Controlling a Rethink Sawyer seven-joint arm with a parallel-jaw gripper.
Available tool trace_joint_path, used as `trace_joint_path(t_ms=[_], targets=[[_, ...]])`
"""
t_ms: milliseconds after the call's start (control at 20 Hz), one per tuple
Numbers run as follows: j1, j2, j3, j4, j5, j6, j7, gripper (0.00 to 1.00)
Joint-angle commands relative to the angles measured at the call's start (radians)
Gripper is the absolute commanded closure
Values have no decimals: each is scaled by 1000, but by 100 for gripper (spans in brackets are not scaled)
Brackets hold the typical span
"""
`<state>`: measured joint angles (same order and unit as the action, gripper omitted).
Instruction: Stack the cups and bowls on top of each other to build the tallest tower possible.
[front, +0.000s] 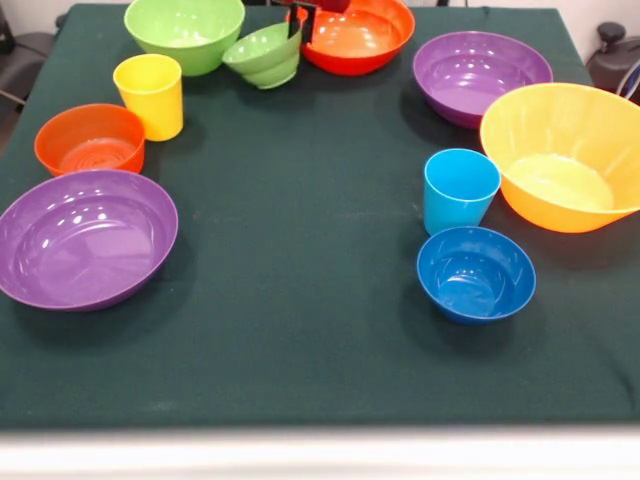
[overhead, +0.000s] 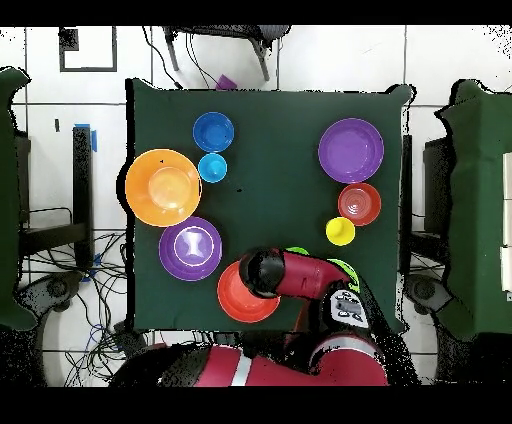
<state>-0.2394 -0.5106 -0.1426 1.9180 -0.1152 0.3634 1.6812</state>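
From where I sit nothing is stacked yet; every piece but the small green bowl lies apart and upright on the green surface (front: 300, 330), so I judge the step in hand to be the first pick. Reading the front view from left to right: a large purple bowl (front: 85, 237) at lower left, a small red-orange bowl (front: 90, 139) just above it, the yellow cup (front: 150, 94) beside that, a large green bowl (front: 185, 32) at upper left, and a small green bowl (front: 264, 55) tilted at top centre, leaning toward the wide red-orange bowl (front: 355, 36); the gripper (front: 302, 22) comes down at the top edge between those two, its dark fingers appearing to pinch the tilted green bowl's rim, though I cannot be sure the rim is truly between them. Farther right sit the second purple bowl (front: 480, 75), the light blue cup (front: 459, 189), the small dark blue bowl (front: 475, 272) and the big orange bowl (front: 565, 155) at the right edge. To do this well I would lift slowly and straight, watch that the rim does not slip, and clear the red-orange bowl before travelling; a rim grasp will let the bowl swing, so I would keep it low; the orange bowl looks the best base once turned over.
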Motion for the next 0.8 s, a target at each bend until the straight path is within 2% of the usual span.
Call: trace_joint_path(t_ms=[50,250,450,800], targets=[[-36,47,168,38,13,-136,133,100],[-77,108,237,-29,32,-170,120,100],[-100,135,276,-66,5,-262,120,100],[-92,184,291,-151,-6,-313,113,100]])
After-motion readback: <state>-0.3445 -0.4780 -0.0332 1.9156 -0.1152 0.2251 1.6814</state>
